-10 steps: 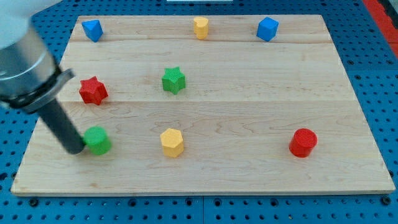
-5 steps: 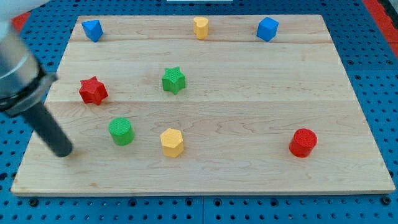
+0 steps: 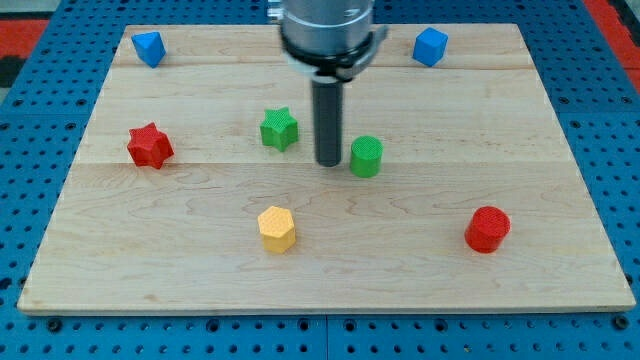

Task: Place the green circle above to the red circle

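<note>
One rod, pincer state impossible to tell. Rested my tip (image 3: 329, 161) just left of green circle (image 3: 366, 157), mid-bench (image 3: 450, 130); spotted red circle (image 3: 487, 229) well apart, lower right.

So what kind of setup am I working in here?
Likely a lab tabletop rig: a wooden board on a blue perforated base, scattered printed blocks such as the green circle, and my tip.

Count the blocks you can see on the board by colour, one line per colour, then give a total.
Blue: 2
Green: 2
Red: 2
Yellow: 1
Total: 7
</note>
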